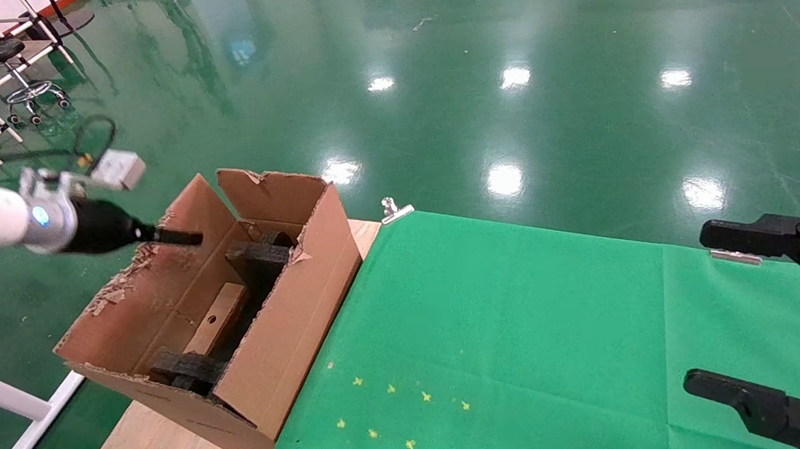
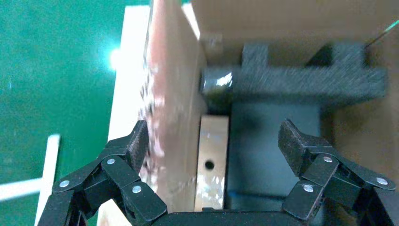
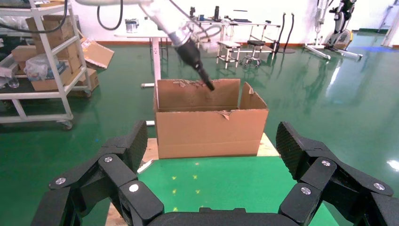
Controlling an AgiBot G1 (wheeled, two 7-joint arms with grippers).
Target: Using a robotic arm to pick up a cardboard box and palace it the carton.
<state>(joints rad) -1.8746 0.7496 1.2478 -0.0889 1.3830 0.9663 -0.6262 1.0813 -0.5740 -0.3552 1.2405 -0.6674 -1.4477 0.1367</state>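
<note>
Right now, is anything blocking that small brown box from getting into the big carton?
No. The cardboard box already lies on the floor of the carton, between black foam pieces. The left gripper hangs open over the carton's torn flap, holding nothing; the right gripper is parked apart.

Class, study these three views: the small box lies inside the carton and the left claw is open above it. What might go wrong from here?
1. The left claw hangs open straddling the carton's torn side flap; moving sideways, a finger may snag it and tug the carton.
2. The cardboard box lies beside the flap, flat between black foam pieces.
3. The right claw is parked open over the green cloth, posing little risk.
</note>
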